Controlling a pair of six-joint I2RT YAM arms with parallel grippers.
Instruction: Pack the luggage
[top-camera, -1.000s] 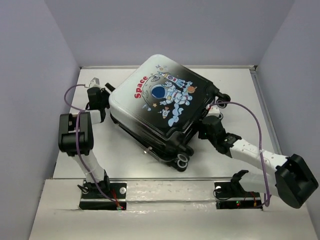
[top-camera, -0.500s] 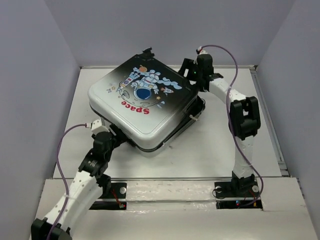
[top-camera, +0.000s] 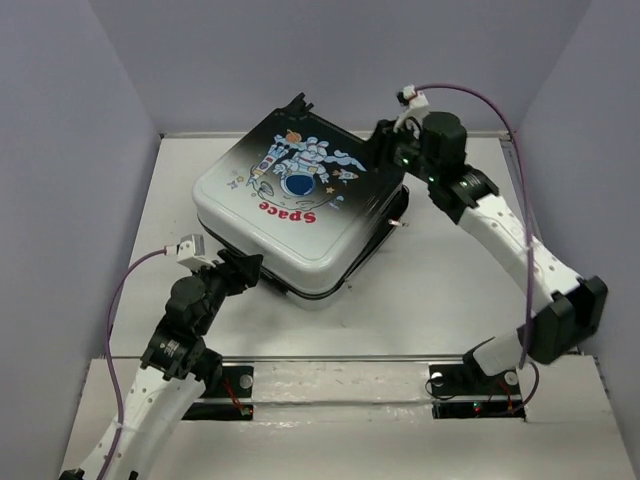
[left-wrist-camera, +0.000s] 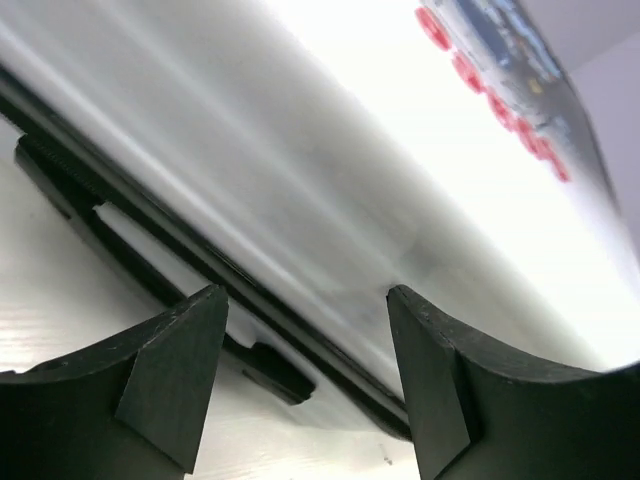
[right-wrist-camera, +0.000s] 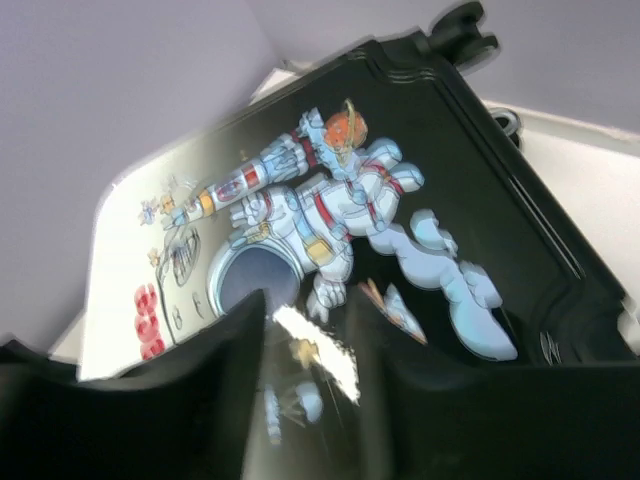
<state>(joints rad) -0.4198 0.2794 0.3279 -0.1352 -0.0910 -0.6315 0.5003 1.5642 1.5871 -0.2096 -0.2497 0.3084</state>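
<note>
The left gripper (left-wrist-camera: 305, 291) has its fingers (left-wrist-camera: 170, 370) spread wide with nothing in them, aimed at the zip seam (left-wrist-camera: 120, 180) on the near-left corner of the luggage (top-camera: 300, 215). The right gripper (right-wrist-camera: 305, 310) hangs over the far-right corner of the printed lid, its fingers a little apart and empty as far as the blur lets me see. The luggage lies flat, print up, toward the back of the table (top-camera: 450, 290), and looks closed. My guess is they're securing it shut. I'd have the right one press flat on the lid, in from the corner, while the left works along the seam, since that glossy shell looks likely to slide.
</note>
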